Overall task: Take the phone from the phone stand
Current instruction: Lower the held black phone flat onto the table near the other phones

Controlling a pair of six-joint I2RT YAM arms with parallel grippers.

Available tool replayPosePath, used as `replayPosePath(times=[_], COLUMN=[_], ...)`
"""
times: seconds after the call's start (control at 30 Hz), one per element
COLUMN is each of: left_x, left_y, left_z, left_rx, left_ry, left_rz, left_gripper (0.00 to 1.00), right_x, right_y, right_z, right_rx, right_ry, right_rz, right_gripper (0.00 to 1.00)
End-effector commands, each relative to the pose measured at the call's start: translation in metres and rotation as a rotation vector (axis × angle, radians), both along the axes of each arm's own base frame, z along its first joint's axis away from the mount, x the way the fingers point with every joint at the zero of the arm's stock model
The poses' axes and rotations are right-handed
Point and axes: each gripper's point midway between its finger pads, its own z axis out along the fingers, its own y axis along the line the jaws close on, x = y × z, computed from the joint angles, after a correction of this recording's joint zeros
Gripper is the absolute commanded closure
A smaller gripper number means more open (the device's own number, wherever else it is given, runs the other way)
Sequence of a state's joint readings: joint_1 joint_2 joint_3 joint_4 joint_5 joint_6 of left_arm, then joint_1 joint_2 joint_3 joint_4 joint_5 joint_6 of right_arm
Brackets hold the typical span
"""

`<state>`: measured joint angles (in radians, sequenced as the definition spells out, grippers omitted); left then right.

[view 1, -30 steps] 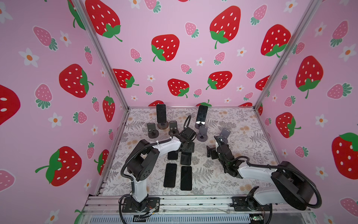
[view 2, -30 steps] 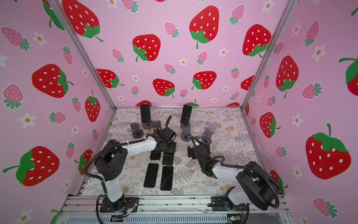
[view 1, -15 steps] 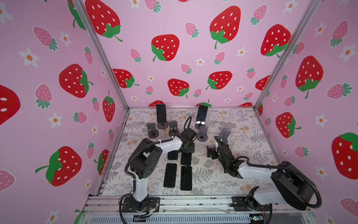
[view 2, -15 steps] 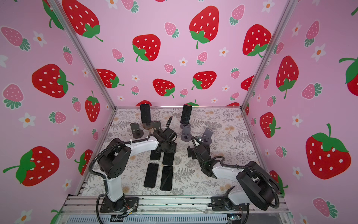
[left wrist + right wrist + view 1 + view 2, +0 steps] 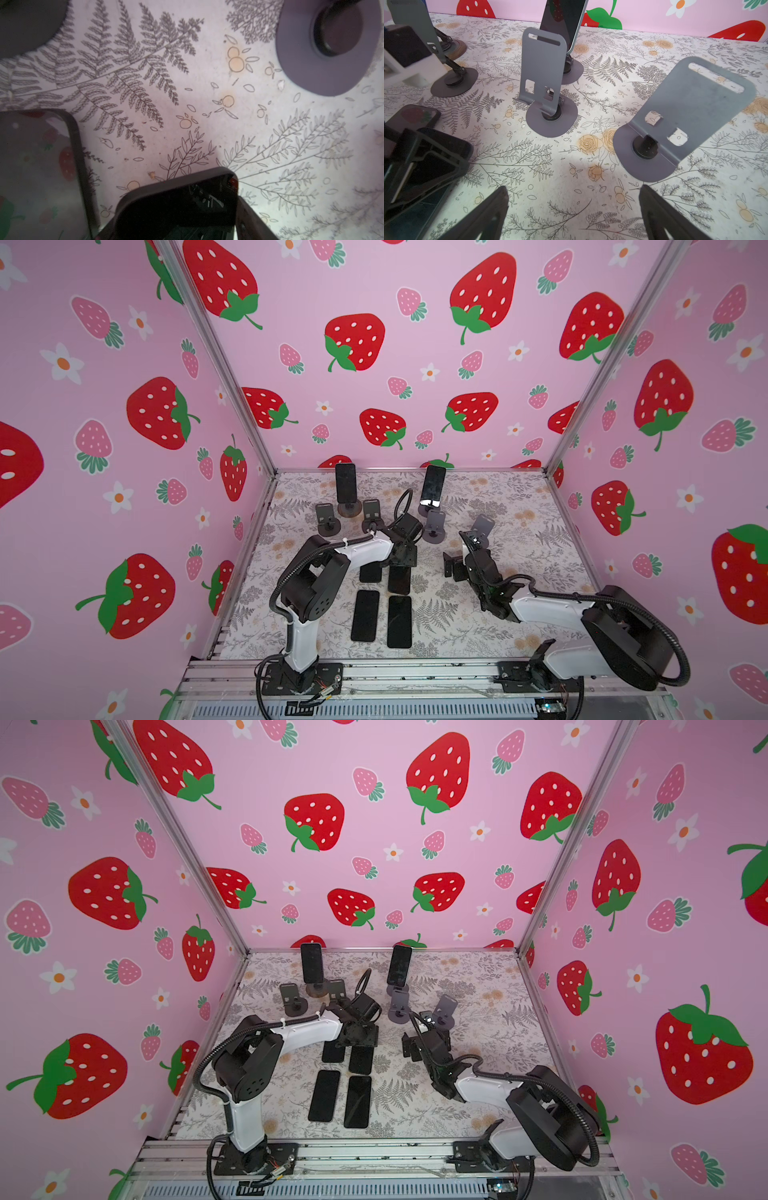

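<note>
Jaws of the left gripper are closed on the side edges of a black slab-shaped smartphone; the phone is clear of every stand and sits low over the floral-printed table cover; contact with the cover cannot be determined. A glossy black phone lies flat just beside it; a third black phone and a fourth black phone lie flat side by side nearer the front edge. Jaws of the right gripper stand wide apart with nothing between them; they hover over the cover near a tilted grey metal phone stand, which is empty; an upright grey metal stand beyond it is also empty. At the back, a dark upright phone rests on a stand with a round brown base; a second dark upright phone rests on a grey round-based stand.
</note>
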<state>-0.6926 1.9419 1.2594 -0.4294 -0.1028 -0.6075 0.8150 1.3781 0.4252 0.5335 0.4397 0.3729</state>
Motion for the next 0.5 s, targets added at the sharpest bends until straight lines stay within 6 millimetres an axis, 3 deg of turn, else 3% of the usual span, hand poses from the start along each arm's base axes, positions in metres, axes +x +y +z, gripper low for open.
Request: replayPosePath(times=[0.0,0.47], left_x=[-0.0129,-0.0158], left_y=[0.0144,0.0149], left_z=[-0.0183,-0.0211], left_rx=[0.083,0.096], left_ry=[0.07,0.083], left_rz=[0.022,0.008], left_gripper=[0.29,0.24], right_x=[0.0003,0.0005], right_y=[-0.0004,-0.0027], right_z=[0.0023,0.0034], right_rx=[0.019,0.016], right_ry=[0.001,-0.003], right_rz=[-0.008,-0.016], right_gripper=[0.0,0.0])
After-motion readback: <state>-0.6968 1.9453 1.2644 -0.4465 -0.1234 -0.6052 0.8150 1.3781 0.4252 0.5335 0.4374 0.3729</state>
